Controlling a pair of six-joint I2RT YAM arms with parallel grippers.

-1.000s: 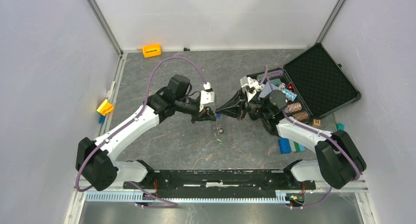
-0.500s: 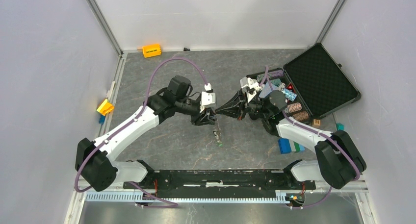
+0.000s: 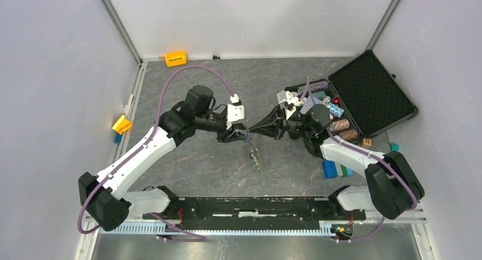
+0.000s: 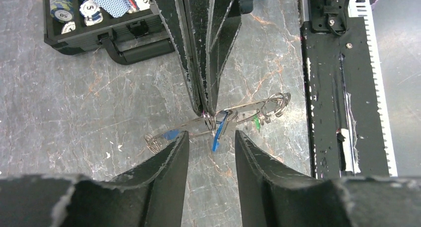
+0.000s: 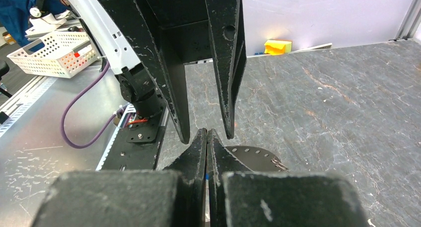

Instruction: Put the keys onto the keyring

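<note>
The main risk is the thin hold. The right gripper (image 4: 207, 112) has its fingers pressed together on the wire of the keyring (image 4: 246, 107) at their very tips, so the ring hangs free above the table (image 3: 199, 163), sticking out to both sides of the pinch. With so little metal caught, it could swivel or slip out and drop. The left gripper (image 3: 242, 136) faces it tip to tip with its fingers (image 4: 169, 162) partly apart and nothing between them; the ring lies just beyond their ends. If those fingers close or push forward off-line, they would likely knock the ring round or out of the pinch. The keys hang at the ring: a blue tag (image 4: 217, 136) right below the right tips, a green tag (image 4: 256, 121) to one side and another blue tag (image 4: 171, 134) near the other end. I cannot tell whether each is fully threaded, and a loose one could slide off an open end. Behind the right fingers sits an open black case (image 3: 372, 95) with striped chips (image 3: 340, 125). The black rail (image 4: 327, 88) runs off to the side, well clear. Nothing stands between the two sets of fingertips except the ring itself.
</note>
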